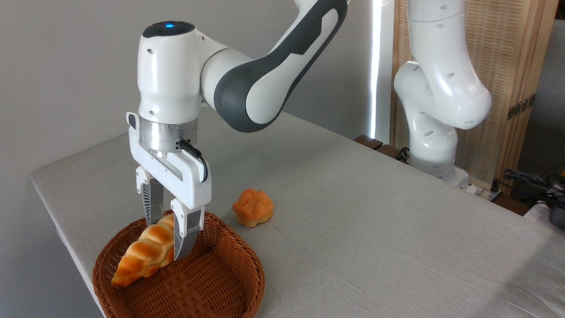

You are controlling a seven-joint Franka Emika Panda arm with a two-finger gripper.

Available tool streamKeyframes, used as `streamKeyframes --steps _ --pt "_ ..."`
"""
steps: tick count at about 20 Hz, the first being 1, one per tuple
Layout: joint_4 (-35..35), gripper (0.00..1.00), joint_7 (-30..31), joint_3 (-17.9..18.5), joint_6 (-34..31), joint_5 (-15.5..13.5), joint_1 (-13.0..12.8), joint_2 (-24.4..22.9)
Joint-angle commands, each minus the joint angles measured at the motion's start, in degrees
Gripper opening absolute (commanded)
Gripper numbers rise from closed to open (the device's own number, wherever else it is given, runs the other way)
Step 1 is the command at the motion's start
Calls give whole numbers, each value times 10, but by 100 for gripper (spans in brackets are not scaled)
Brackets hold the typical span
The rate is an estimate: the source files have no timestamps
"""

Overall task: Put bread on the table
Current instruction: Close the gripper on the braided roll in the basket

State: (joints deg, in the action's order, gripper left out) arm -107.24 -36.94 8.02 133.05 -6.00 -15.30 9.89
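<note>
Gripper (167,236) open around bread (143,254), long axis sloping down-left over basket (212,282).

No text, label, brand name, number or sign can be read anywhere in the picture. The white and grey shells of the robot arm (247,84) carry no lettering that shows. The only mark on it is a small blue light on the dark cap at the top of the wrist, and this is a lamp, not a sign with words. The gripper (170,229) has ribbed fingers but no print on them. The grey cloth of the table (353,221) is plain, and the wicker basket (198,282) bears no tag.
</note>
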Motion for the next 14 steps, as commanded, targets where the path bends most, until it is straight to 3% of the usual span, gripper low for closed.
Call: streamKeyframes --steps 1,6,11,14 --pt "5 83 -6 -6 5 9 -3 12" --pt "5 42 -30 -17 5 9 -2 19" --pt "6 16 -31 -16 5 9 -1 17" --pt "6 8 -31 -15 5 8 -1 15"
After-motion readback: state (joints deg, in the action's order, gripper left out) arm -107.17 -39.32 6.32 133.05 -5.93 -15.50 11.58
